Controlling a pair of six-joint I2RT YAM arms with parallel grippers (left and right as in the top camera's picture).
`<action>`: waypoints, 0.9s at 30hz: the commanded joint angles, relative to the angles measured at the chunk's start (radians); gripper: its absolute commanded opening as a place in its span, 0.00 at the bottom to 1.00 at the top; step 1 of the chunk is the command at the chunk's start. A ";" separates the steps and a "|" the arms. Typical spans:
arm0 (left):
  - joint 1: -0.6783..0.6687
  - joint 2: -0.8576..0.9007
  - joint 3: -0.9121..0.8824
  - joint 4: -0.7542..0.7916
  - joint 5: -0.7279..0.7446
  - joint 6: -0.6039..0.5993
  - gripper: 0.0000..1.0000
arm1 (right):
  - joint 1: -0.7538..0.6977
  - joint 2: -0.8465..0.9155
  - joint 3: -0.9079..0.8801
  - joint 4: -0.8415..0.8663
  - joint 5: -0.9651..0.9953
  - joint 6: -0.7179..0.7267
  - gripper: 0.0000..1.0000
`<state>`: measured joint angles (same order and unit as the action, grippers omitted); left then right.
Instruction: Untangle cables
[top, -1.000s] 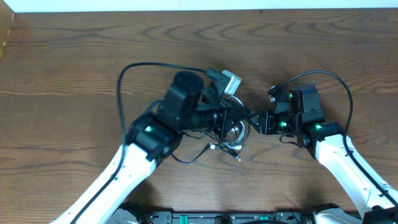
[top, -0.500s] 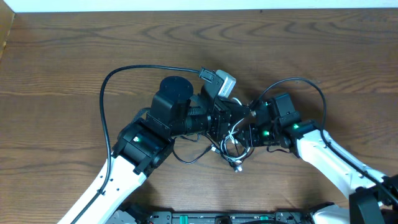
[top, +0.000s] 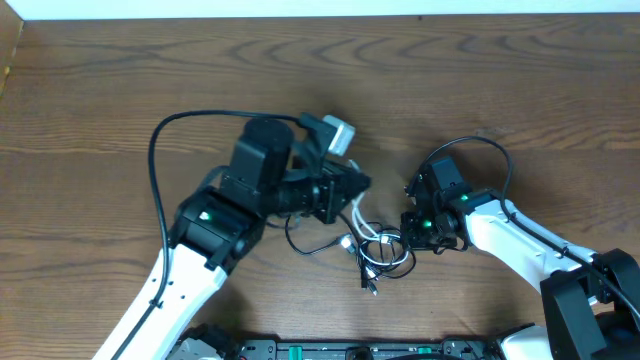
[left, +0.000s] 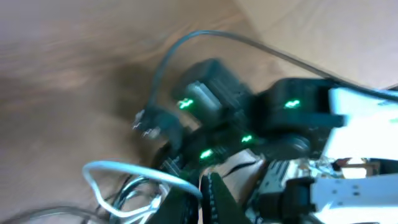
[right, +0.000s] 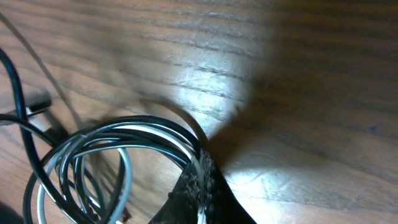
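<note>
The cables lie as one tangled coil (top: 380, 255) of thin black and white cord on the wooden table, with a small plug end (top: 371, 288) sticking out below. My left gripper (top: 358, 190) is just up and left of the coil, shut on a white cable strand (top: 356, 215) that runs down into it. In the left wrist view that white cable (left: 134, 169) loops over my left gripper (left: 204, 188). My right gripper (top: 405, 238) sits at the coil's right edge. In the right wrist view the coil (right: 93, 155) of black and white loops runs into my shut right gripper (right: 200, 179).
A thick black arm wire (top: 160, 150) arcs over the table left of the left arm. Another (top: 497, 160) loops above the right arm. The right arm's body (left: 292, 112) fills the left wrist view just beyond the coil. A pale wall strip (top: 300, 8) borders the far table edge.
My right gripper came down and toward the near table edge onto the coil and shut on it. My left arm drew back to the left, holding the white strand, and the coil now lies lower on the table.
</note>
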<state>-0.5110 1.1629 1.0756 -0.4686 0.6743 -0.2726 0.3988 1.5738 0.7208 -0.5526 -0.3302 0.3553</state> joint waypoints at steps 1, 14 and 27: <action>0.079 -0.009 0.010 -0.072 -0.060 0.064 0.08 | -0.001 0.021 -0.001 -0.018 0.171 -0.004 0.01; 0.565 -0.008 0.010 -0.116 -0.134 0.097 0.08 | -0.288 -0.200 0.000 -0.094 0.275 0.025 0.01; 0.760 -0.004 0.009 -0.049 -0.080 0.006 0.39 | -0.401 -0.384 0.000 -0.093 0.142 0.012 0.01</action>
<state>0.2592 1.1629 1.0756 -0.5076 0.5484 -0.2451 0.0055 1.1969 0.7261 -0.6487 -0.0978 0.3679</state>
